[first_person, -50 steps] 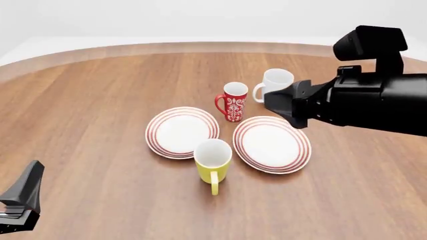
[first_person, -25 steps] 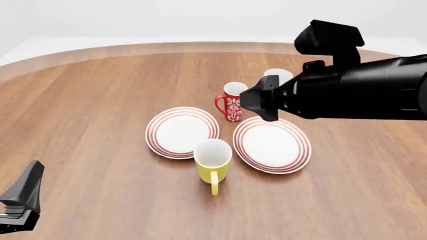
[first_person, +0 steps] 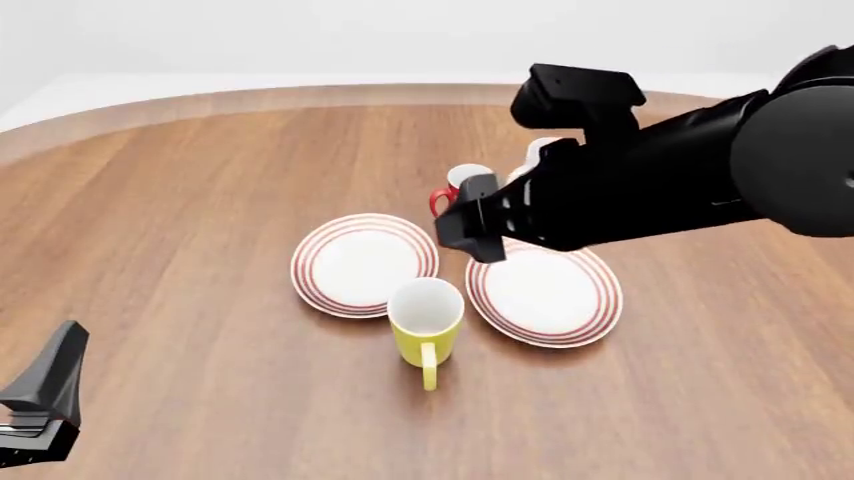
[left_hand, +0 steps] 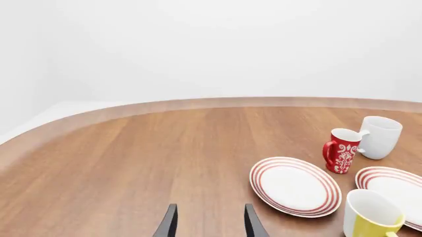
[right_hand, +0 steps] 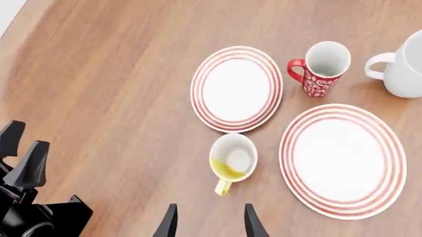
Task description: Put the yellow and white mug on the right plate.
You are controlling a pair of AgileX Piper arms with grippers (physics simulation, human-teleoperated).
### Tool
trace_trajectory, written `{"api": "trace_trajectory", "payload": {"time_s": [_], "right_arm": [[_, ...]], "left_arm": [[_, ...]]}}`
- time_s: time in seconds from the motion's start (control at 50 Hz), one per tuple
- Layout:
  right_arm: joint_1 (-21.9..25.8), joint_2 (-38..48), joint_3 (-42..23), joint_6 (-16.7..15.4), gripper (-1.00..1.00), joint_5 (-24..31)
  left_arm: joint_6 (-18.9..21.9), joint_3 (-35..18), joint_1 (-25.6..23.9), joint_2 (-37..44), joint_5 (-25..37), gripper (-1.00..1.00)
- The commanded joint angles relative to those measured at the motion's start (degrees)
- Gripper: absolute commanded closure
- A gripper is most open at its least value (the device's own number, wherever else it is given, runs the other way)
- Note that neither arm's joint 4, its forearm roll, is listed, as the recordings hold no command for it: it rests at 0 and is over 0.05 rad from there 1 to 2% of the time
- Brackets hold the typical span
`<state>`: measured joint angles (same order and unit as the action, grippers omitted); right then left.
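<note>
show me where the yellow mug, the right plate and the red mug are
yellow mug (first_person: 426, 320), front view, outer wall below the rim
right plate (first_person: 547, 295), front view, bare white centre
red mug (right_hand: 319, 84), right wrist view, patterned side

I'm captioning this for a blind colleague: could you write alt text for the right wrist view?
Looking down on a wooden table, the open right gripper hovers near an upright yellow mug, which stands between two red-ringed white plates, the left and right. A red patterned mug and a white mug stand beyond the plates.
</note>
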<state>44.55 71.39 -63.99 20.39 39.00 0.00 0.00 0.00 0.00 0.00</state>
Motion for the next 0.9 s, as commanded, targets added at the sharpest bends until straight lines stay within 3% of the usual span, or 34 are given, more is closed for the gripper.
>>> {"api": "trace_trajectory", "payload": {"time_s": [0.02,0.58,0.82,0.84,0.9], "right_arm": [[0.51,2.34,-3.05,0.49,-1.0,3.81],[0.08,6.51,2.36,2.85,-1.0,-4.6],[2.0,9.57,5.84,5.49,-1.0,-10.54],[4.04,12.34,8.36,7.72,-1.0,-14.94],[4.06,12.47,8.44,7.85,-1.0,-15.2]], "left_arm": [[0.0,0.0,0.0,0.0,0.0,-1.0],[0.0,0.0,0.0,0.0,0.0,-1.0],[0.0,0.0,0.0,0.0,0.0,-1.0],[0.0,0.0,0.0,0.0,0.0,-1.0],[0.0,0.0,0.0,0.0,0.0,-1.0]]}}
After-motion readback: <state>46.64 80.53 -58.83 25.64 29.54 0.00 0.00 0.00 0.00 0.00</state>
